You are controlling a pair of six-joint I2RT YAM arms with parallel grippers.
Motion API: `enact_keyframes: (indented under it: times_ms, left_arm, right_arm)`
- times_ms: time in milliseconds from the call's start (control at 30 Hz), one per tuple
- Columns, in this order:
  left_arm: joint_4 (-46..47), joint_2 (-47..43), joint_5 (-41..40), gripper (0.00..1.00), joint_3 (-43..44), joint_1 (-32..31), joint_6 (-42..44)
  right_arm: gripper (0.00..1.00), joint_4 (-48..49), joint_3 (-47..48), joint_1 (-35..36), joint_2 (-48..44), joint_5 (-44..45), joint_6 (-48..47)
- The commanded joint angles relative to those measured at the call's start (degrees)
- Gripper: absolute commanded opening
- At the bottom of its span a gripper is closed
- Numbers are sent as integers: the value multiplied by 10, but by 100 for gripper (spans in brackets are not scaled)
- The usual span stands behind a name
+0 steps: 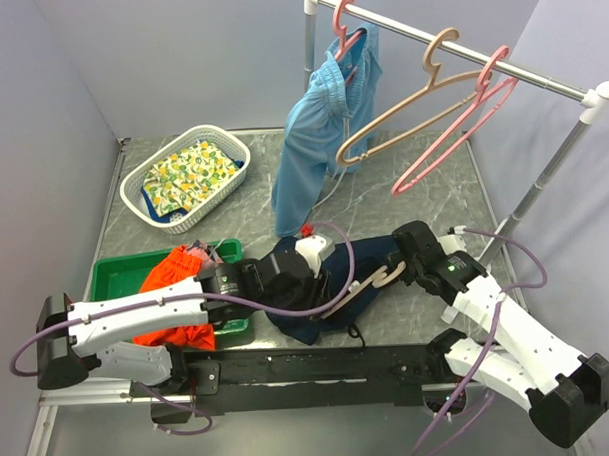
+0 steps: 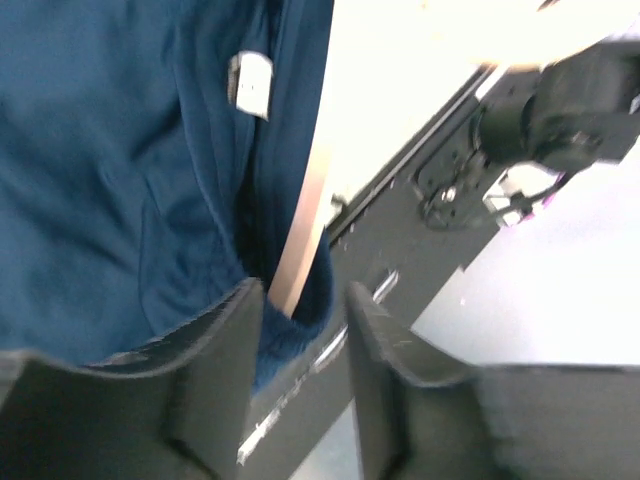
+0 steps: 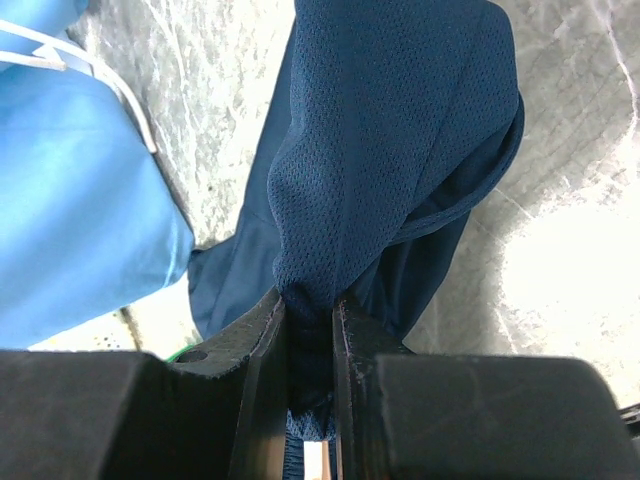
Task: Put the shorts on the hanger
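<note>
Right wrist view: the right pincer [image 3: 310,315] is drawn narrow and nipped on a fold of the navy shorts [image 3: 400,150]. The mesh cloth is bunched between its two fingers and drapes away over the grey marbled table [image 3: 590,100], with light blue shorts [image 3: 70,200] close at the left. Left wrist view: the left pincer [image 2: 305,300] stands parted and clamps nothing. The hem of the navy shorts and the end of the tan hanger [image 2: 305,200] sit in the gap, the cloth against one finger and the other finger clear of both. From the top camera, the navy shorts lie crumpled at the near middle of the table between the two pincers, and the tan hanger lies slantwise on them. Farther left an orange garment [image 1: 171,283] spills over a green tray [image 1: 116,270], beyond it a white basket [image 1: 143,199] holding patterned cloth. At the back, the light blue shorts hang from a rail [image 1: 539,78], beside a second tan hanger [image 1: 420,99] and a pink hanger [image 1: 451,133].
</note>
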Motion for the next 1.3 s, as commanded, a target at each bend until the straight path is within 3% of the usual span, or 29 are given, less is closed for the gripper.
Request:
enact_keyframes:
  times_ms: [0, 67, 100, 300, 400, 600, 800, 1067, 1267]
  left_arm:
    - [20, 4, -8, 37, 38, 14, 38]
    - [15, 7, -1, 39, 45, 18, 43]
    - [9, 4, 0, 47, 47, 18, 45]
    - [-98, -76, -15, 69, 23, 16, 60]
    - [-119, -120, 0, 73, -29, 7, 29]
    - [-113, -97, -113, 78, -65, -99, -37]
    - [-117, -3, -270, 78, -30, -150, -44]
    - [-46, 44, -296, 73, -26, -150, 17]
    - [14, 82, -267, 59, -42, -150, 59]
  right_arm:
    - [0, -6, 39, 2, 2, 10, 33]
    - [0, -7, 39, 2, 20, 5, 36]
    - [0, -7, 43, 2, 25, 5, 33]
    - [0, 8, 43, -1, 47, -9, 26]
    - [0, 7, 46, -1, 57, -12, 24]
    - [0, 2, 50, -2, 66, -21, 23]
    - [0, -2, 55, -2, 69, -28, 19]
    - [0, -1, 55, -1, 74, -38, 18]
    - [0, -6, 61, -2, 76, -42, 12]
